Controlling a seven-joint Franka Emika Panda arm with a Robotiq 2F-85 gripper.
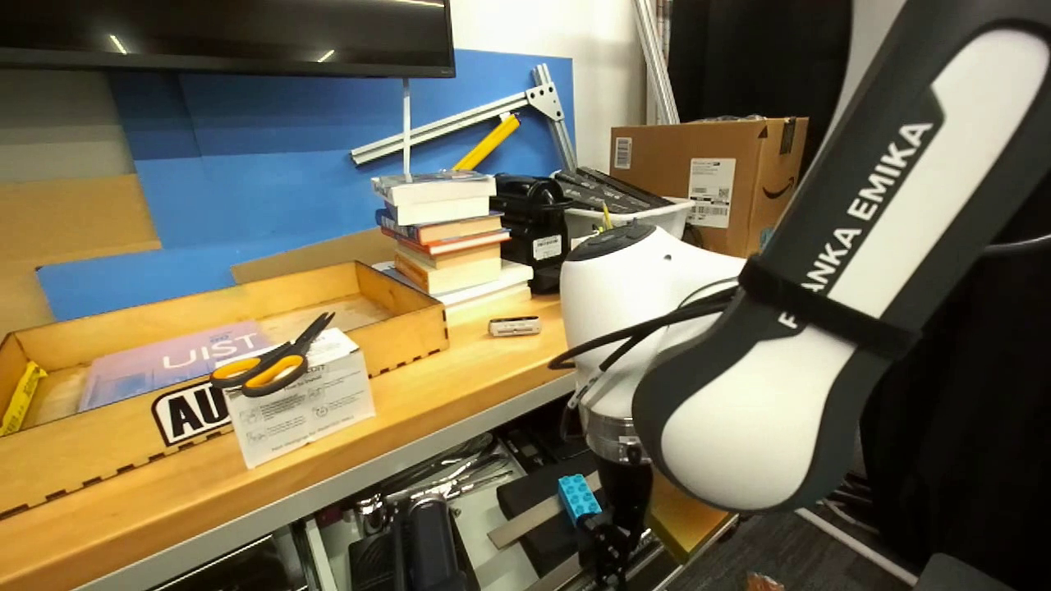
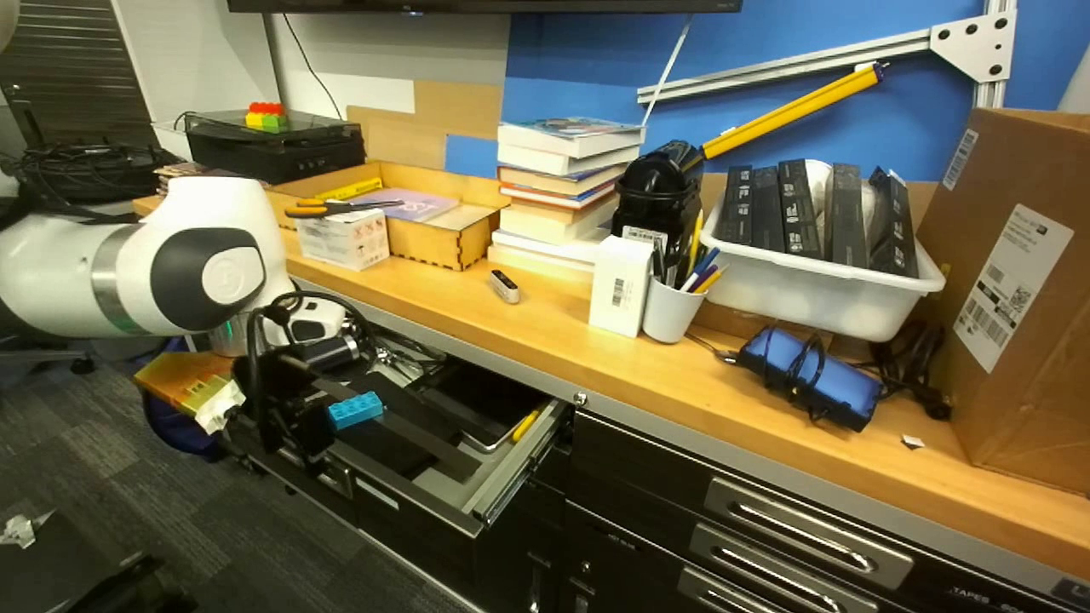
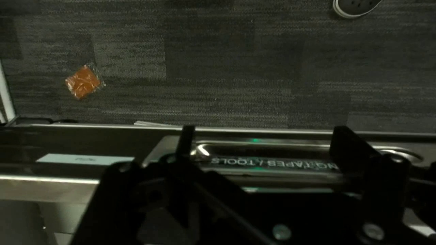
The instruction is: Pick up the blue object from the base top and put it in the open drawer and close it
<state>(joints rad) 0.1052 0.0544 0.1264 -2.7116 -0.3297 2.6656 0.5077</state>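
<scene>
The blue object, a small light-blue studded brick (image 1: 579, 497), lies inside the open drawer on dark items; it also shows in an exterior view (image 2: 356, 409). The drawer (image 2: 511, 472) is pulled out below the base top, a light-brown wooden bench surface (image 2: 553, 319). My gripper (image 1: 606, 546) points down at the drawer's front edge, beside the brick and apart from it; it also shows in an exterior view (image 2: 294, 434). In the wrist view the gripper (image 3: 264, 141) is open, with nothing held. Its fingertips are over the metal drawer handle (image 3: 289, 144). The brick is out of the wrist view.
On the bench stand a white box with scissors (image 1: 300, 402), a wooden tray (image 1: 406, 328), a book stack (image 1: 447, 246), a white bin (image 2: 817, 289) and a cardboard box (image 2: 1013, 298). A yellow-orange flat piece (image 2: 183, 379) is close to the wrist. An orange wrapper (image 3: 83, 82) lies on the floor.
</scene>
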